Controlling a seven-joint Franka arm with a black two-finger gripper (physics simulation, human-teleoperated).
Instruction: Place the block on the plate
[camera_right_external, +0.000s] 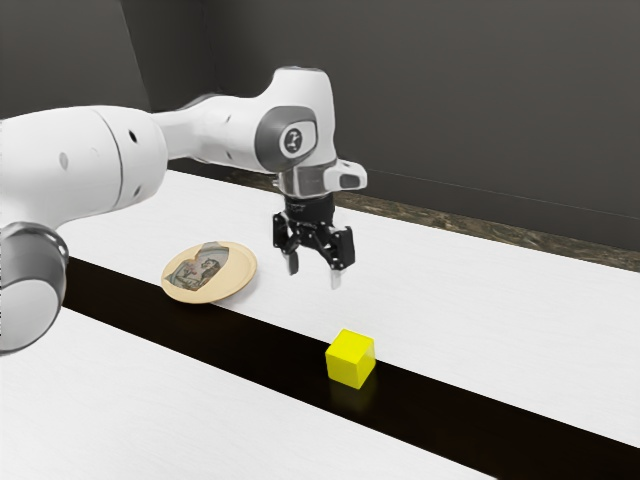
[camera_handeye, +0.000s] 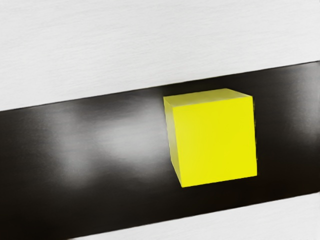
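A dark wall (camera_right_external: 450, 100) is standing behind the fingers (camera_right_external: 336, 277); the white bench (camera_right_external: 480, 310) is spreading under them, wearing a black stripe (camera_right_external: 450, 420). Left of the spread-apart fingers in the exterior view, the plate (camera_right_external: 236, 274) is sitting. The yellow block (camera_right_external: 348, 358) is resting below them, on the stripe.

Block (camera_right_external: 350, 358) and plate (camera_right_external: 239, 272) on white table (camera_right_external: 130, 400)

Below the hand (camera_right_external: 314, 271), the white tabletop (camera_right_external: 480, 320) is bright; behind it, the grey wall (camera_right_external: 450, 100) is dim. Soft, pale glare lies on the glossy black stripe (camera_handeye: 125, 137) beside the yellow cube (camera_handeye: 215, 142).
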